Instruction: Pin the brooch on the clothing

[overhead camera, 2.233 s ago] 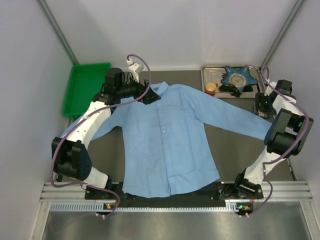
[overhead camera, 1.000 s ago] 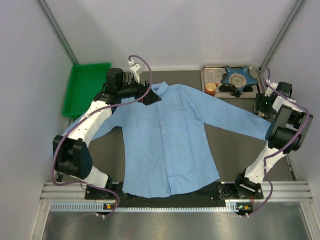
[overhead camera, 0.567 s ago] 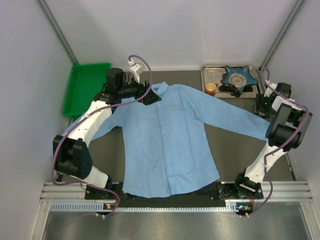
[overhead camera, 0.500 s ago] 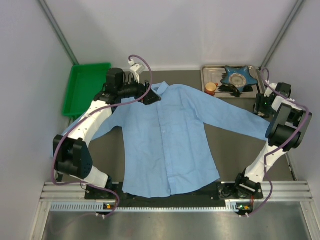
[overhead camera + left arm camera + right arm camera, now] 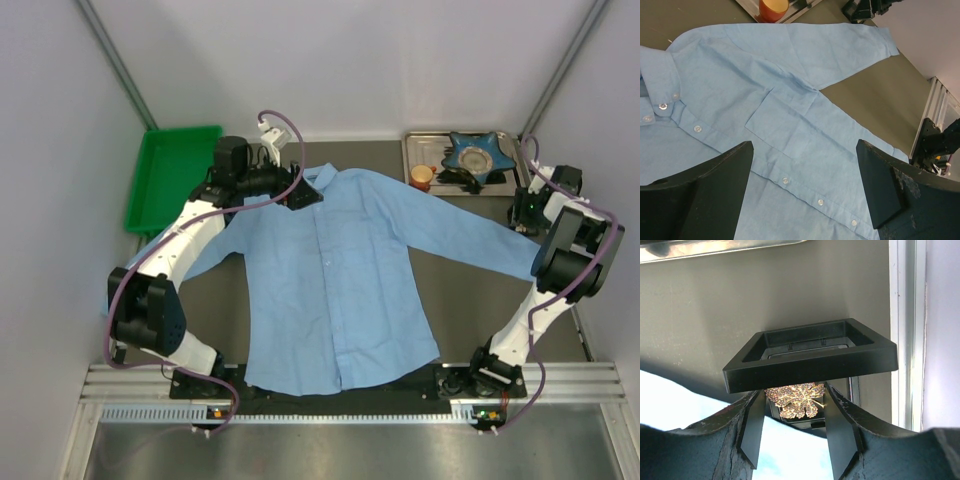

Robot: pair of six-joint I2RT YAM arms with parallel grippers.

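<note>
The brooch (image 5: pixel 796 401), a small gold leaf-like ornament, lies in a black square holder (image 5: pixel 810 357) at the table's right edge. My right gripper (image 5: pixel 794 392) reaches under the holder's rim, and its jaws press against both sides of the brooch. In the top view this gripper (image 5: pixel 522 212) sits beside the shirt's right cuff. The clothing (image 5: pixel 340 270), a light blue button-up shirt, lies spread flat with its sleeves out. My left gripper (image 5: pixel 300 195) hovers above the collar, wide open (image 5: pixel 804 150) over the button placket and chest pocket (image 5: pixel 782 122), holding nothing.
A green bin (image 5: pixel 170 175) stands at the back left. At the back right, a metal tray (image 5: pixel 415 150) carries a blue star-shaped dish (image 5: pixel 478 153) and an orange cup (image 5: pixel 422 177). A white rail (image 5: pixel 907 330) runs along the table's right edge next to the holder.
The right gripper's jaws have narrowed onto the brooch while its wrist shifted slightly. The left arm and the shirt have stayed still.
</note>
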